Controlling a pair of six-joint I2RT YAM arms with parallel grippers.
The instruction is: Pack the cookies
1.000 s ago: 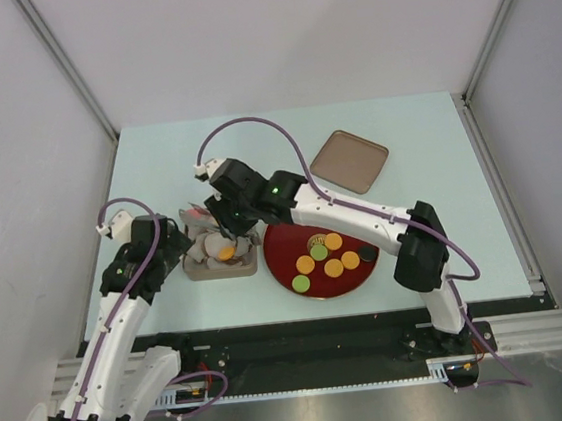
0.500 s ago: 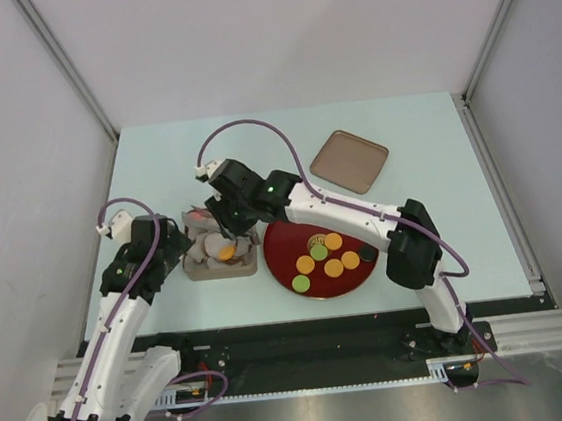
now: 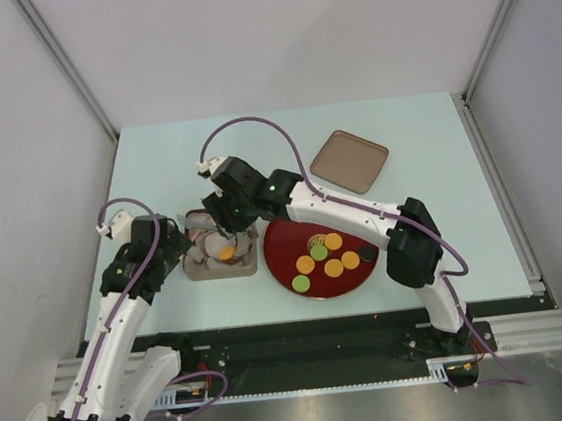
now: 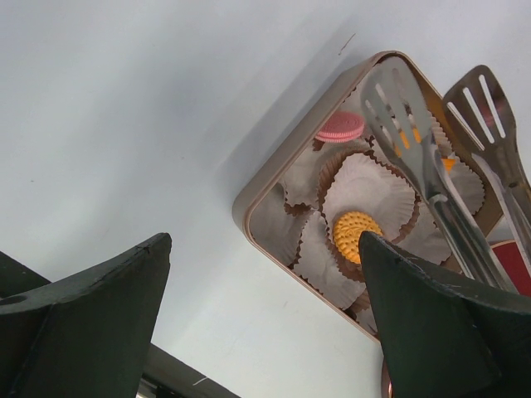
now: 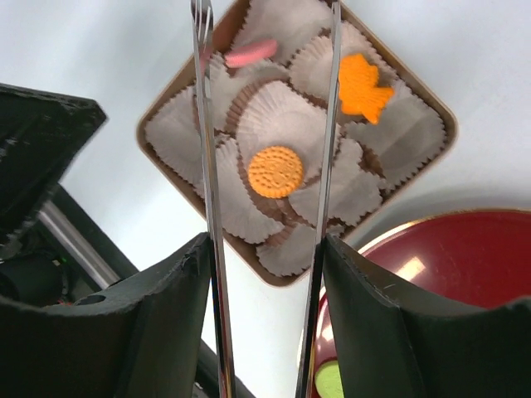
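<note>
**Fig. – Tongs parted over the cookie box**

Seen from above and from both wrist cams. The right gripper hung over the box, its fingers clamped on the arms of a pair of metal tongs. The tong blades stood apart and gripped nothing. Below them a round orange cookie lay flat in a paper cup near the box ctr. In the right wrist view it sat btwn the two blades, touching neither.

Also in the box, each in a cup:
- an irregular orange piece by the middle of the back side
- a pink cookie, tilted, by the middle of the left side

The other cookies lay on the dark-red plate just right of the box: four orange cookies, two green cookies and one black cookie.

The left gripper hung just beside the box's left side, over the table, w/ fingers spread wide and holding nothing. A flat brown tray lay well apart, toward the far right of the table.
</note>
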